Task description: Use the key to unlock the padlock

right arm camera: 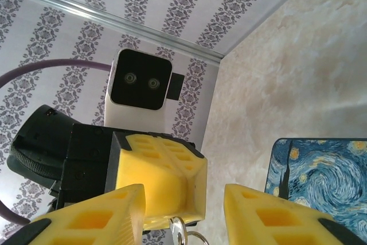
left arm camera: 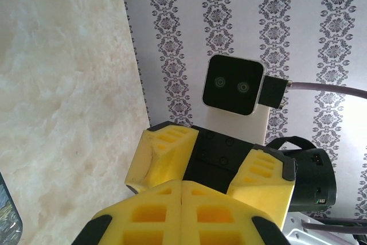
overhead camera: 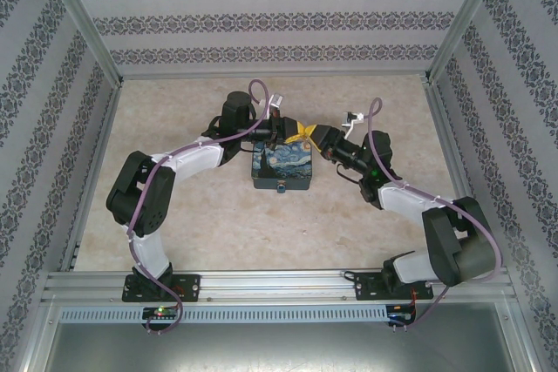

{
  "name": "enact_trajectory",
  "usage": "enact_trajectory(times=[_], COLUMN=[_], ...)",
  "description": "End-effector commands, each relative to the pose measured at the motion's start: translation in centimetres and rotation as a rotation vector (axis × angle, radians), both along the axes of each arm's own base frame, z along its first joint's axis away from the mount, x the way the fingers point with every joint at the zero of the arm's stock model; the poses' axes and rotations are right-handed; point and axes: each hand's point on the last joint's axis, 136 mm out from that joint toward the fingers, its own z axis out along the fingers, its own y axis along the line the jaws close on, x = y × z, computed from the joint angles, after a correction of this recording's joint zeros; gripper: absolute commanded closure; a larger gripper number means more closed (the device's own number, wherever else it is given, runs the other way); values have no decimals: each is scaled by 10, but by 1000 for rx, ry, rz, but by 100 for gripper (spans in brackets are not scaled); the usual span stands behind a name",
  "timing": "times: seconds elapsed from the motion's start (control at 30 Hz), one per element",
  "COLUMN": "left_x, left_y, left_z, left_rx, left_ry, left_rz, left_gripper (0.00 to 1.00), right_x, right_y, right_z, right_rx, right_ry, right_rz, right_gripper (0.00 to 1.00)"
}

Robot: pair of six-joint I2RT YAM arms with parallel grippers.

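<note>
Above the far edge of the Starry Night print box (overhead camera: 281, 167), my two grippers meet tip to tip. My left gripper (overhead camera: 295, 134) is shut; in its own wrist view the yellow pads (left arm camera: 182, 213) press together. From those shut fingers (right arm camera: 169, 185) a silvery key with a ring (right arm camera: 183, 234) sticks out. My right gripper (right arm camera: 183, 222) is open, and its fingers (left arm camera: 163, 156) stand on either side of the left fingertips and the key without touching. A tiny blue padlock (overhead camera: 282, 187) hangs on the box's near face.
The box lid (right arm camera: 321, 170) lies below and to the left of the right gripper's fingers. Patterned walls (overhead camera: 279, 19) enclose the beige tabletop (overhead camera: 200, 215) on three sides, with a metal rail (overhead camera: 279, 283) along the near edge.
</note>
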Motion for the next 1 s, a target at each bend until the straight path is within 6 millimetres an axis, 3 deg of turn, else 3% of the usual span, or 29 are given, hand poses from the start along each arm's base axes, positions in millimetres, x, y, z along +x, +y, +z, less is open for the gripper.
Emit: enact_trajectory(times=[0.0, 0.47, 0.97], left_x=[7, 12, 12], left_y=[5, 5, 5], left_z=[11, 7, 2], left_rx=[-33, -23, -19], left_ry=[-47, -34, -28], left_rz=[7, 29, 32], left_gripper=[100, 100, 100], right_x=[-3, -9, -5], right_y=[4, 8, 17], right_z=[9, -3, -1], right_rx=[17, 17, 29], right_ry=[-58, -38, -38], right_rz=[7, 9, 32], right_gripper=[60, 67, 74])
